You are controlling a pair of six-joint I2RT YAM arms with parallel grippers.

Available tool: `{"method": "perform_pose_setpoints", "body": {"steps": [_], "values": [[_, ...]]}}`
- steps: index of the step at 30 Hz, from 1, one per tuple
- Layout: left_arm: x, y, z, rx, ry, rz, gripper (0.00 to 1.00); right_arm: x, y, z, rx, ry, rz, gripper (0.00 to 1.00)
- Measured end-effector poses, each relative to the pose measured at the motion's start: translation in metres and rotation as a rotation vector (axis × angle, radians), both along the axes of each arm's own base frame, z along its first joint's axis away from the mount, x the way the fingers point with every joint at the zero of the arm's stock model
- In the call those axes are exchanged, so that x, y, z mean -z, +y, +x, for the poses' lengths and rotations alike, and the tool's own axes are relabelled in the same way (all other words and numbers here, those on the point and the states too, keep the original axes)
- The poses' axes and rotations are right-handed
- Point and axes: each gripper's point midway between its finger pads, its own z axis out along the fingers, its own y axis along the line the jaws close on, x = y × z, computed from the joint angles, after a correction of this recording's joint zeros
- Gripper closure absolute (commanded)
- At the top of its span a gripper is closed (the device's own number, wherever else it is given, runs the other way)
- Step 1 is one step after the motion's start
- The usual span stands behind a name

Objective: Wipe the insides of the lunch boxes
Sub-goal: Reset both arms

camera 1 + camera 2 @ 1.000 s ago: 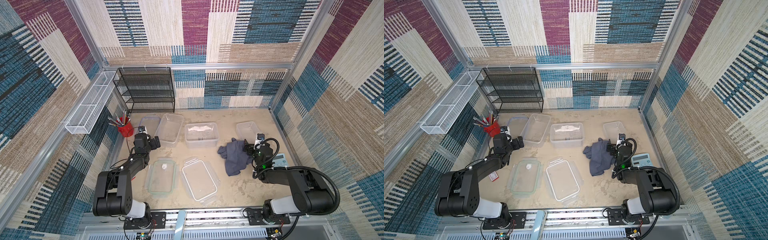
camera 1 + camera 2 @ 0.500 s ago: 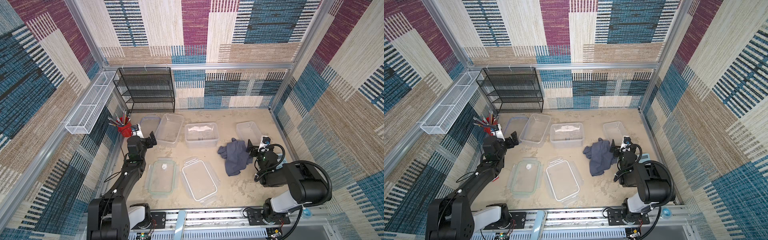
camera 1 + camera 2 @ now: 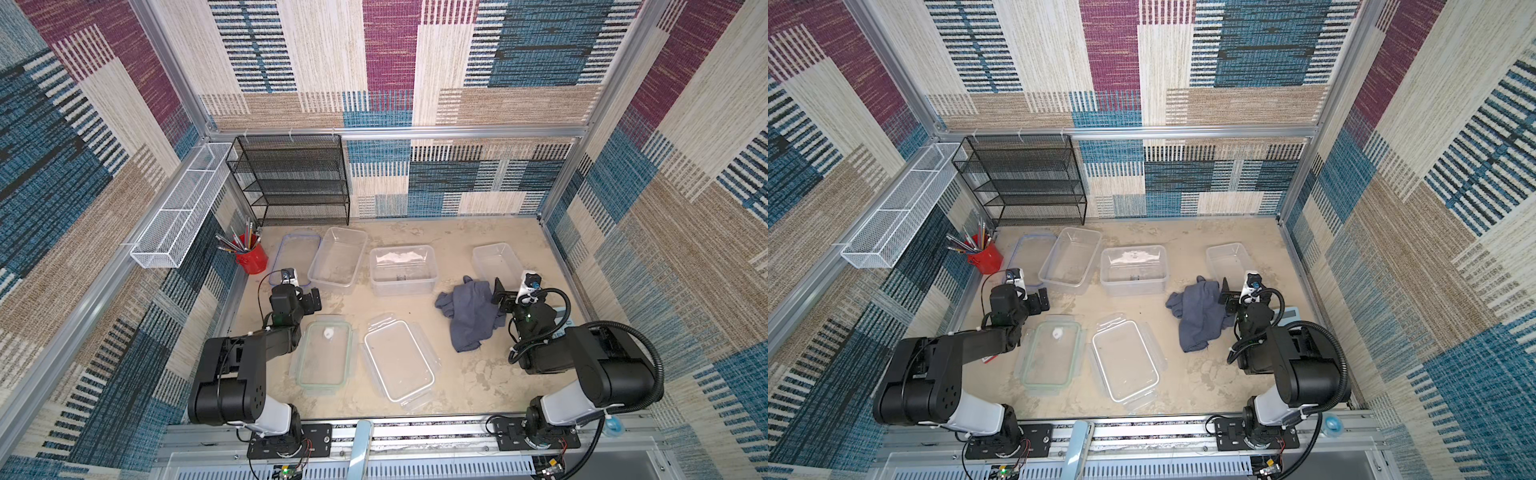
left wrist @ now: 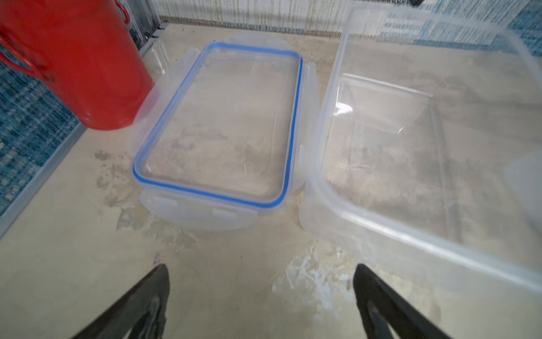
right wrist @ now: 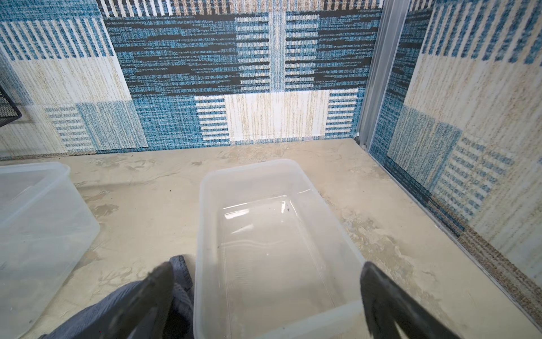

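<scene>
Both jaws gape wide, empty. Clear box [image 3: 337, 259], deep box [image 3: 403, 270] and small box [image 3: 496, 259] sit along the desk's [image 3: 457, 374] far side, cloth [image 3: 469, 320] beside the small one. Right jaws bracket that box's end; closing may clamp plastic, missing cloth.

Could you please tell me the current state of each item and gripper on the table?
Shallow clear lunch box: upright, lid off.
Deep lunch box: upright, lid off.
Smaller lunch box: upright, lid off.
Grey cloth: crumpled, not gripped.
Blue-rimmed lid: lying flat.
Green-rimmed lid: lying flat.
Clear lid: lying flat.
Red cup: upright, holding pencils.
Left gripper: open, empty.
Right gripper: open, empty.
</scene>
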Motion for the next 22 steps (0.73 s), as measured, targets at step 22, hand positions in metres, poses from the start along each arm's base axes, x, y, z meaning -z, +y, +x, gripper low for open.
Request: {"method": "perform_pose_setpoints", "body": {"steps": [22], "values": [[-0.028, 0.004, 0.013, -0.016, -0.14, 0.03, 0.01, -0.002, 0.001, 0.002, -0.008, -0.005, 0.001, 0.01]]}}
